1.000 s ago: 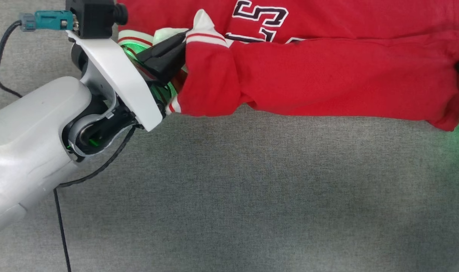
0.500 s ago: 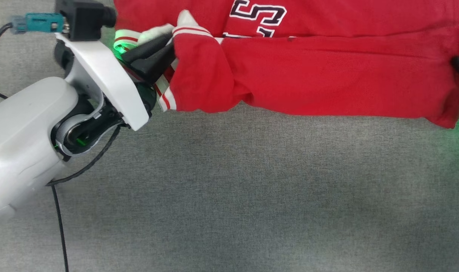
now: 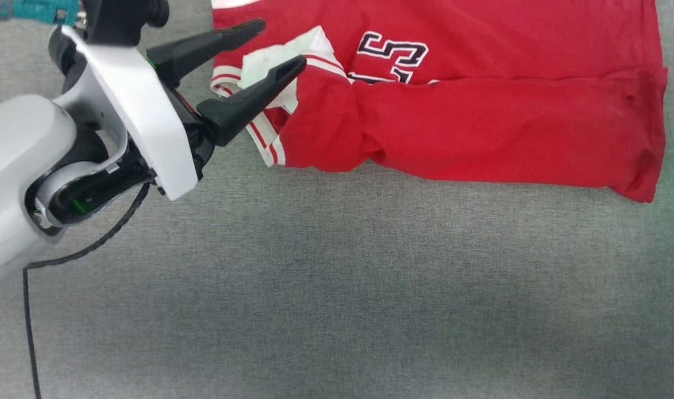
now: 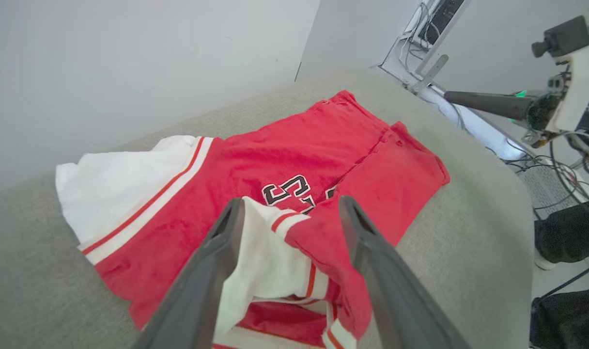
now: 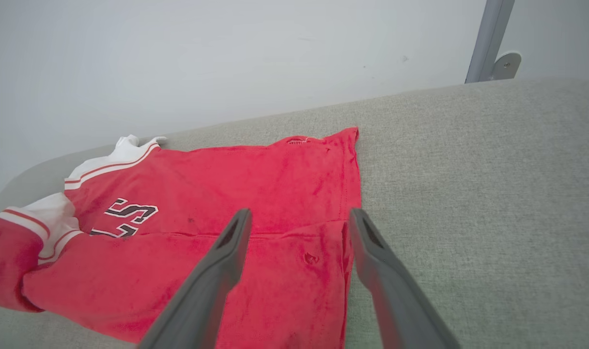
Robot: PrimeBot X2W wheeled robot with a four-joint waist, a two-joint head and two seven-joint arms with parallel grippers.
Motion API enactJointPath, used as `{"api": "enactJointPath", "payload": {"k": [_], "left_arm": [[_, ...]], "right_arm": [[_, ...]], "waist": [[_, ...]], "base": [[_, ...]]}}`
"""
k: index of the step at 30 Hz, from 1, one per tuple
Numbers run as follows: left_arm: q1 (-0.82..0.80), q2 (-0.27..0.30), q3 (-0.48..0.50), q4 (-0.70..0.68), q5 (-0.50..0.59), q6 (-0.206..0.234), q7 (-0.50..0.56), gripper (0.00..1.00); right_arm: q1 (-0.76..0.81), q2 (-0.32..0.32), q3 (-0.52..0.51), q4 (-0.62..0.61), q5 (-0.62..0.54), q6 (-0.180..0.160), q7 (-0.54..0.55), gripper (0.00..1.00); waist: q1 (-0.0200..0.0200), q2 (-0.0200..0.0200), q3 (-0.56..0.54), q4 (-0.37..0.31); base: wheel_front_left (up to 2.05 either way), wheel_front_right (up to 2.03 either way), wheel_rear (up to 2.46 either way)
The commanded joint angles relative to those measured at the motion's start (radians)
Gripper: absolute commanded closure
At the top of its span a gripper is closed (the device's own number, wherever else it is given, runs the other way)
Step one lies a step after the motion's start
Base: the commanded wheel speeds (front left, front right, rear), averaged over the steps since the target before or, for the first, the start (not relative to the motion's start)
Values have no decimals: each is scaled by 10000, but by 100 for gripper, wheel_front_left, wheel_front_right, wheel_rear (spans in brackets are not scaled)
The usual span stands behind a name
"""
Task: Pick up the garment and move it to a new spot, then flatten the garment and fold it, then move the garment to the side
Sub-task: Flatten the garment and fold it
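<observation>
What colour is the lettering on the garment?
Dark lettering with white edging, on the red garment; clearest in the head view.

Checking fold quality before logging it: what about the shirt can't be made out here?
Head view: the garment runs past the top edge, so its far part is cut off.
Head view: the lettering is half covered by the folded-over flap, unreadable in full.
Left wrist view: the open left claw hides part of the bunched sleeve.
Right wrist view: the open right claw and the bottom edge hide the garment's near edge.
</observation>
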Motion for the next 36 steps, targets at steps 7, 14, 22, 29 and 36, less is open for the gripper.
{"api": "enactJointPath", "payload": {"k": [7,14,22,29,36], "left_arm": [[337,-126,-11,-671,-512,20,2518,0],[759,-492,9,1053,-308,429,3570,0],[1603,-773,-91,2035,-711,369,5148,0],[1611,-751,-132,1888,-951,737,6334,0],[1737,-997,-206,2135,-621,896,7079,0]], "right_arm": [[217,109,-108,-218,25,1,42,0],[108,172,-83,-444,120,1,-76,0],[240,195,31,-534,113,1,-145,0],[217,242,159,-597,111,1,-126,0],[49,266,284,-689,124,1,-121,0]], "waist": [[0,0,-283,58],[0,0,-31,-273],[0,0,-23,-493],[0,0,-27,-550],[0,0,125,-684]], "base": [[0,0,0],[0,0,0],[0,0,0],[0,0,0],[0,0,0]]}}
